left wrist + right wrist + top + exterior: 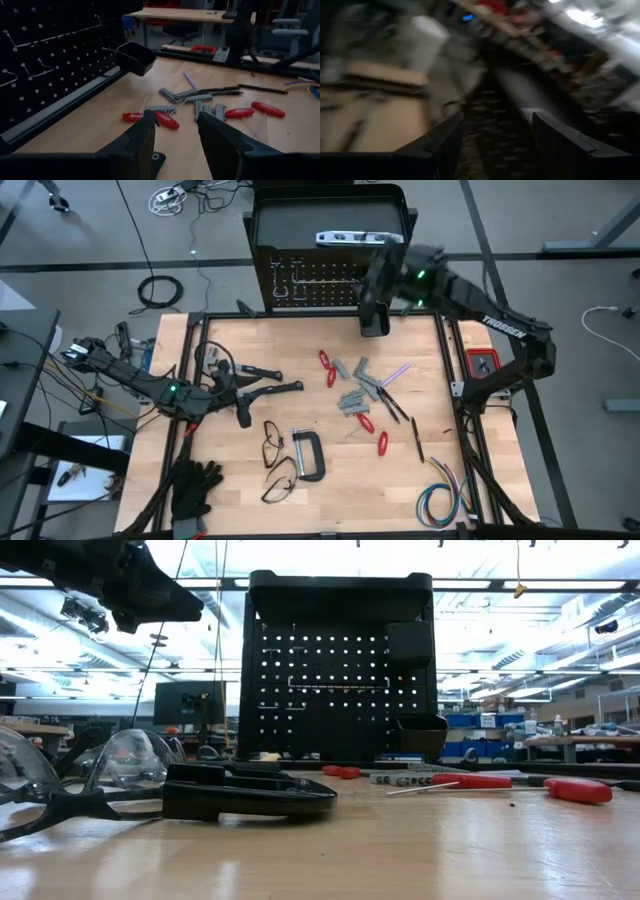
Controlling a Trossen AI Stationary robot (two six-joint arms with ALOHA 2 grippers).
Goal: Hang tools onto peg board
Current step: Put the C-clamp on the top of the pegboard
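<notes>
From above, my right claw [374, 323] hung at the peg board [300, 280], its fingers parted with nothing between them; a silver flat bar tool [358, 238] lay on the board's top, just beyond it. My forearm read "TROSSEN". Back from that claw on the table [230, 510] lay grey metal pieces [355, 398], red-handled tools [327, 367], a grey C-clamp [307, 453] and, far to its side, black gloves [193, 488]. My left claw [245, 395] hung above the table.

At table height, the peg board stood upright with its small black bin [420, 732]; the C-clamp [245, 795] and clear safety glasses [60, 780] blocked the foreground.

My left wrist showed its fingers [142, 140] half apart, empty, red handles [150, 118] just ahead.

My right wrist showed parted fingers [447, 145], the rest blurred
</notes>
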